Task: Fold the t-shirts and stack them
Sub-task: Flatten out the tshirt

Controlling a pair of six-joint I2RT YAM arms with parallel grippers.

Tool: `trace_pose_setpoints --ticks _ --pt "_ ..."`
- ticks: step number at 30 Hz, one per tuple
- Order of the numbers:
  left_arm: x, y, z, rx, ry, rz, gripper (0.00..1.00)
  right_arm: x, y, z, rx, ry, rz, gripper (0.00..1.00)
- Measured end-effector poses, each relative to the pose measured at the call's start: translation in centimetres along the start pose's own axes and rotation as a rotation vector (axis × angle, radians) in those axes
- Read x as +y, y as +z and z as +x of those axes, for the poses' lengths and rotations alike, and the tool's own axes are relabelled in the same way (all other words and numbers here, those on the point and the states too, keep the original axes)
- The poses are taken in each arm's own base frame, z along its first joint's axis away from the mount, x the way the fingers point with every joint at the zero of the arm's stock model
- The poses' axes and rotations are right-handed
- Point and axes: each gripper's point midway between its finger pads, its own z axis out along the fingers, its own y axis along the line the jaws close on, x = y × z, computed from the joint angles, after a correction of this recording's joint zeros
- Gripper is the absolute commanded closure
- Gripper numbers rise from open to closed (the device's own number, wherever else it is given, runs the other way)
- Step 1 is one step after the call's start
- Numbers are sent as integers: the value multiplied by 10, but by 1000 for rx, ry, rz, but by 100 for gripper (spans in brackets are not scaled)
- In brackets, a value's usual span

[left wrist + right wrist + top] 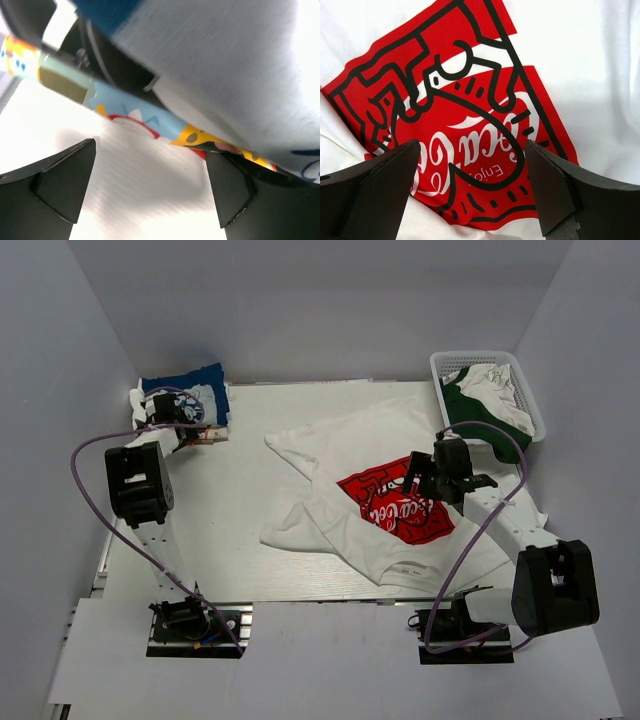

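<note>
The right hand [415, 478] hangs open and empty over the red logo [470, 100] of the white shirt [340, 455], which sprawls unfolded on the counter [240, 500], probably lining up a pinch. The left hand [178, 410], also open and empty, sits at the far-left corner by the folded blue shirt [190, 380], likely the stack's base. Its close view blurs, and the right arm [500, 520] hides the white shirt's near-right edge.

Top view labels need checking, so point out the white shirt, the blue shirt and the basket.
white shirt [400, 505], top view, red logo panel.
blue shirt [197, 380], top view, blue upper edge.
basket [475, 355], top view, far rim.
</note>
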Motion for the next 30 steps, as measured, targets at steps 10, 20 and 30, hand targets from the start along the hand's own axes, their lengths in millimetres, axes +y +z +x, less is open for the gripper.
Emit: trace_pose_setpoints --ticks 10,20,30 --pt "-6 -82 -10 25 0 217 0 12 -11 -5 -31 22 -73 10" --pt "-113 -223 26 34 78 746 0 -11 -17 45 47 190 -17 10" --pt "-287 -227 80 122 357 935 0 -64 -14 76 97 320 225 10"
